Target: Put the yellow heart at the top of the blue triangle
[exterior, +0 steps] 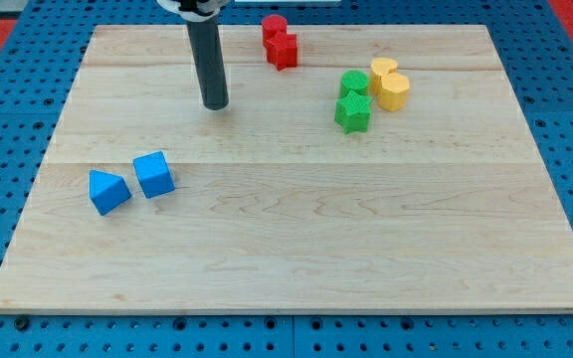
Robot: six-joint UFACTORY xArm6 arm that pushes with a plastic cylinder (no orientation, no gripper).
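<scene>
Yellow heart [384,72] sits upper right, touching yellow round block [394,92] & green blocks [353,99], far from blue triangle [107,191] lower left; my tip [215,103] (bare rod, nothing to open/close) well left of it — risk: push drags neighbours along.

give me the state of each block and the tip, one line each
my tip: on the board, touching no block, well toward the view's top-right of the blue pair
blue triangle: alone at the view's left, nothing above it
blue cube: just right of the triangle, apart
yellow heart: against the other yellow block
green blocks: two, touching, left of the yellows
red blocks: two, touching, near the top edge
</scene>
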